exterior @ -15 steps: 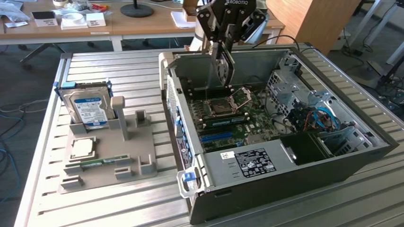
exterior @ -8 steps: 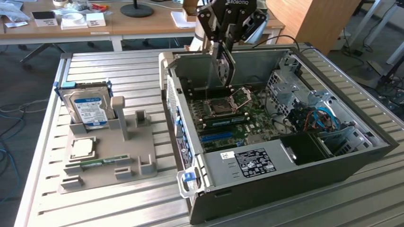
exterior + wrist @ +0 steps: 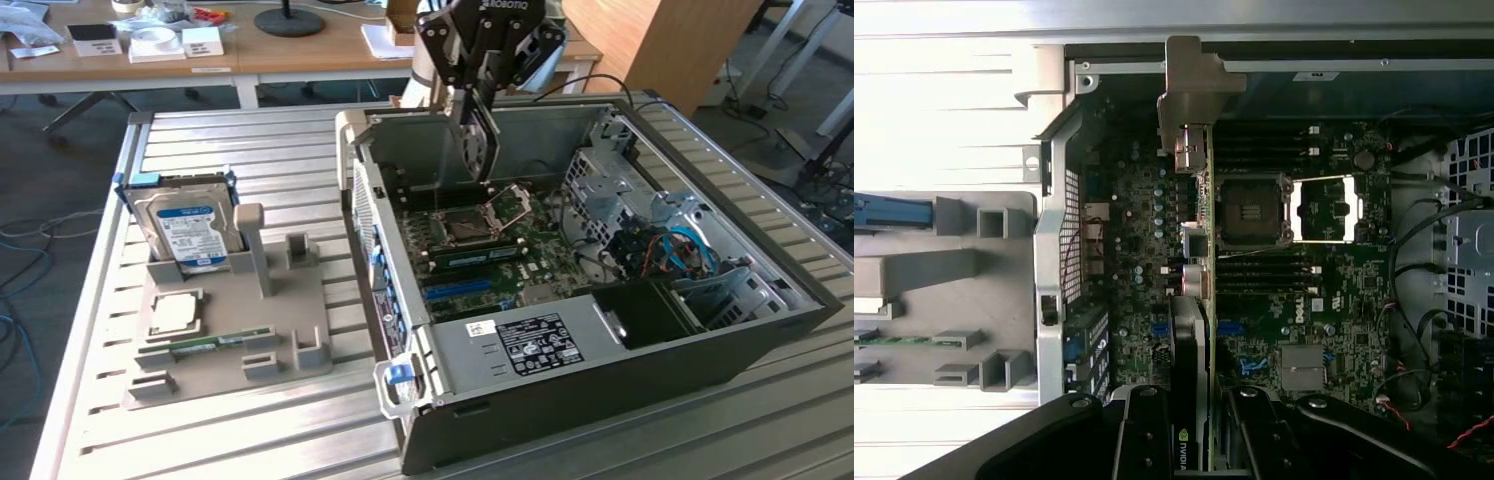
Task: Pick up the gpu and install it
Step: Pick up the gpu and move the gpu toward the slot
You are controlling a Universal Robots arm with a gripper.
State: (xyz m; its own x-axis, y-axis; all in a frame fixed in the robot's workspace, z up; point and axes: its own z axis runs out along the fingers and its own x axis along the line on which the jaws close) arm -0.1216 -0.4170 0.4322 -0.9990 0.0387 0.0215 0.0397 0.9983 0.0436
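Hanging down in the exterior view, the black two-fingered gripper (image 3: 477,105) has its jaws clenched on the gpu (image 3: 478,150), a thin green circuit card with a black cooler. The card is held upright and edge-on above the open grey metal computer case (image 3: 641,390). Its lower edge is well above the green motherboard (image 3: 534,245), near the case's rear wall; they do not touch. The case lies on a slatted aluminium table (image 3: 240,440). Toward the exterior view's left, a grey plastic holder (image 3: 227,330) carries a silver hard drive with a blue-white label (image 3: 187,230), a square silver processor chip (image 3: 174,312) and a narrow green memory stick (image 3: 200,347).

In the wrist view, the black fingers (image 3: 1144,440) grip the gpu (image 3: 1192,340) from both faces. The card runs away from the camera to its silver metal bracket (image 3: 1189,85). It stands over the motherboard (image 3: 1134,230), just beside the square processor socket (image 3: 1249,210) with its opened silver frame.
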